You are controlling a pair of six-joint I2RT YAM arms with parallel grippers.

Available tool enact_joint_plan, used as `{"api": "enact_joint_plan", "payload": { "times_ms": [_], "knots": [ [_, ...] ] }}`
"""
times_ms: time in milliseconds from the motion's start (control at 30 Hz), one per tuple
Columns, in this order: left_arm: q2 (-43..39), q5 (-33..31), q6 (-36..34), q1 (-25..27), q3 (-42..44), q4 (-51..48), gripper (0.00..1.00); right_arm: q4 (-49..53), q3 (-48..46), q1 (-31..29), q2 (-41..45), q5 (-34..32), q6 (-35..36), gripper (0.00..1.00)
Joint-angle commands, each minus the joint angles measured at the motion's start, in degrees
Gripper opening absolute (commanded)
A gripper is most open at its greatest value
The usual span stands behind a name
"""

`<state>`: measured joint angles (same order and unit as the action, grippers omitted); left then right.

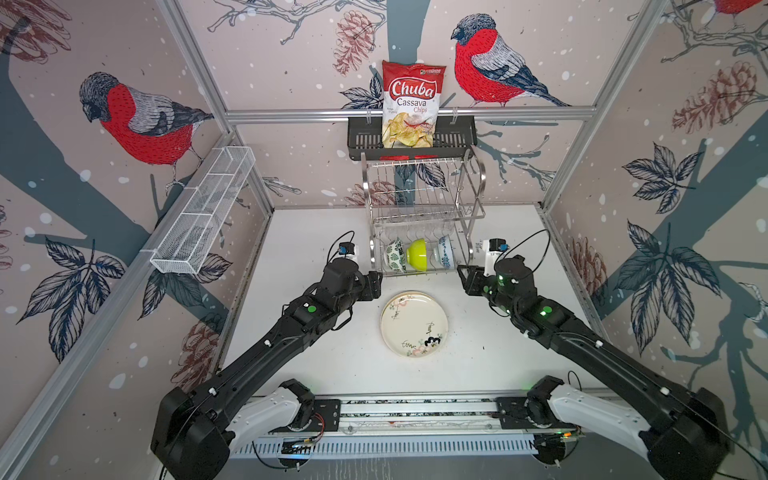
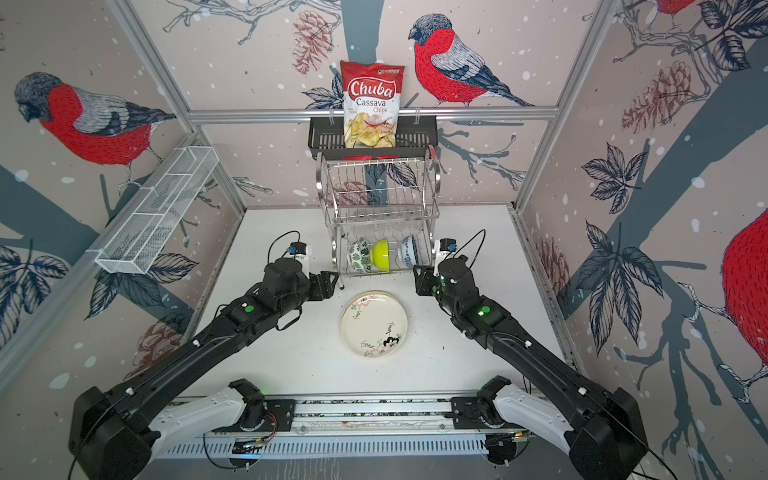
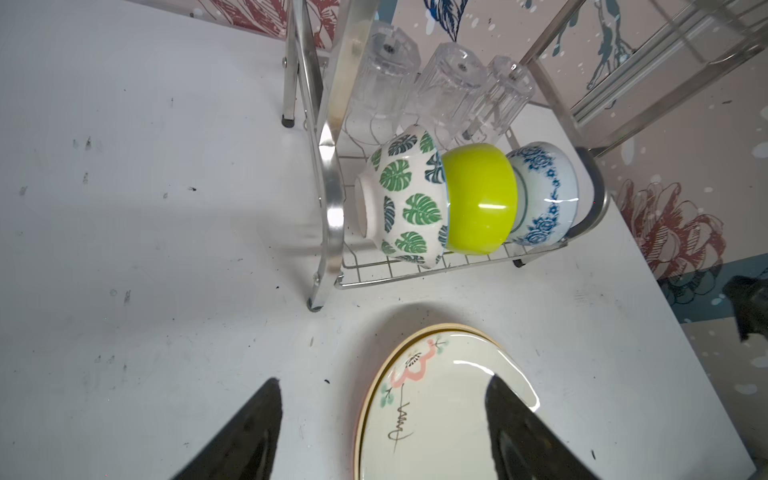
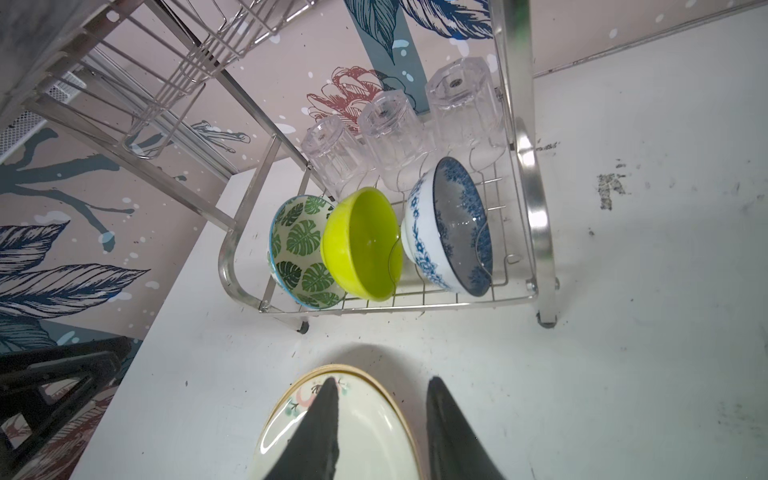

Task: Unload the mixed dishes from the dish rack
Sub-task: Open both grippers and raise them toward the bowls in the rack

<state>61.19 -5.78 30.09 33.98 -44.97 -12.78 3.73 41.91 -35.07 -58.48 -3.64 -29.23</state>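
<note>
Remaining in shiny chrome wire dish rack (image 1: 419, 216): three small round bowls (image 1: 417, 254), three clear glass tumblers (image 3: 449, 83) (lower tier).
Unloaded: cream floral plate stack (image 1: 414, 324), on white table (image 1: 498, 353).
Left gripper (image 3: 382, 386), right gripper (image 4: 382, 382): jaws apart, empty.

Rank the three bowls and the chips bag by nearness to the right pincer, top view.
From the right pincer:
1. Blue-patterned bowl, right end of the rack.
2. Lime green bowl, middle.
3. Green-leaf bowl, left end.
4. Chips bag, up in black basket.
</note>
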Motion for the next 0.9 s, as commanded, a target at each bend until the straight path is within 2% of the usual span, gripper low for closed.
{"api": "enact_joint_plan", "payload": {
  "times_ms": [0,200,300,533,867],
  "knots": [
    [2.6,-1.2,0.1,-0.1,0.3,4.4,0.76,-6.2,0.1,2.8,-1.7,7.2,5.3,0.37],
    [10.5,-2.6,-0.9,-1.6,-2.7,5.8,0.69,-12.0,0.6,9.7,-7.3,20.1,7.7,0.38],
    [13.9,-2.7,0.4,-3.6,-4.4,5.8,0.64,-12.1,2.8,11.5,-11.6,23.2,9.6,0.37],
    [17.6,-0.7,1.5,-6.1,-5.6,8.9,0.61,-12.0,8.6,14.2,-22.2,25.9,12.7,0.35],
    [23.5,1.1,1.1,-6.4,-8.8,10.6,0.59,-12.3,13.8,16.8,-29.8,28.9,14.2,0.33]
  ]
}}
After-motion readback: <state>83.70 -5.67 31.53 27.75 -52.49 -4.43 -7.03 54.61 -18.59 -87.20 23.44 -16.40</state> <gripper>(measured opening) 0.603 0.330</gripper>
